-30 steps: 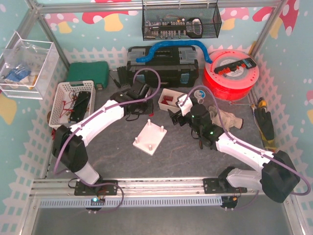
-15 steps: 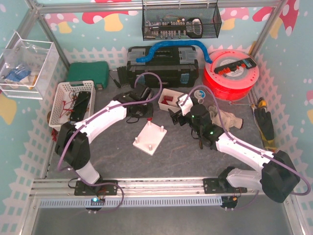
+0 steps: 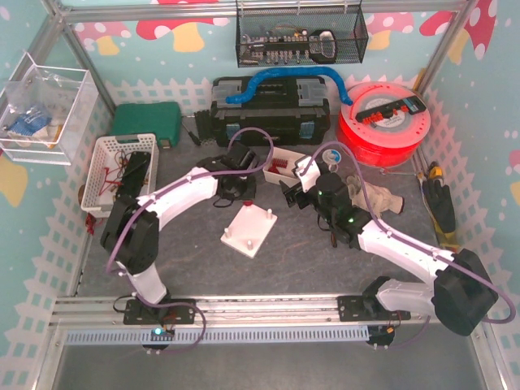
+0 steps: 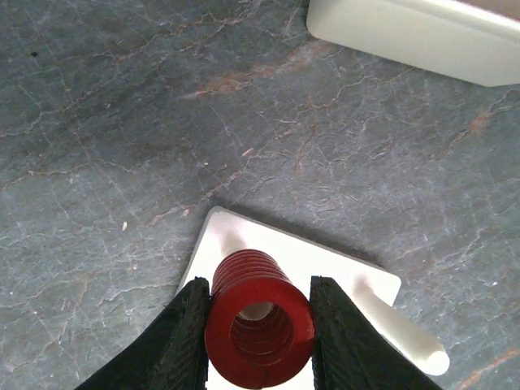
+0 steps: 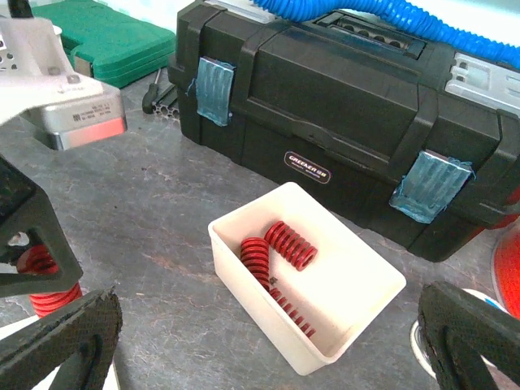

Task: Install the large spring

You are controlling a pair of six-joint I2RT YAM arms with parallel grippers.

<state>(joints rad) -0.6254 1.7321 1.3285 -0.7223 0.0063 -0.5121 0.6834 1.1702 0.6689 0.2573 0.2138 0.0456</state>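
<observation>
My left gripper (image 4: pixel 260 325) is shut on a large red spring (image 4: pixel 260 321), held end-on between the black fingers (image 4: pixel 183 341). Below it lies the white plate (image 4: pixel 325 268) with upright white pegs (image 4: pixel 402 333). In the top view the left gripper (image 3: pixel 237 192) hovers just behind the plate (image 3: pixel 250 230). The held spring also shows in the right wrist view (image 5: pixel 49 288). My right gripper (image 5: pixel 264 349) is open and empty, facing a white bin (image 5: pixel 244 260) that holds three red springs (image 5: pixel 288 244).
A black toolbox (image 5: pixel 341 138) with a blue hose stands behind the bin. A green case (image 3: pixel 146 122) and a white basket (image 3: pixel 101 175) are at the back left. A red filament spool (image 3: pixel 382 122) is at the back right, with gloves (image 3: pixel 378 197) beside the right arm.
My left gripper has moved down, just behind the white plate, carrying the spring. The right arm has not moved.
</observation>
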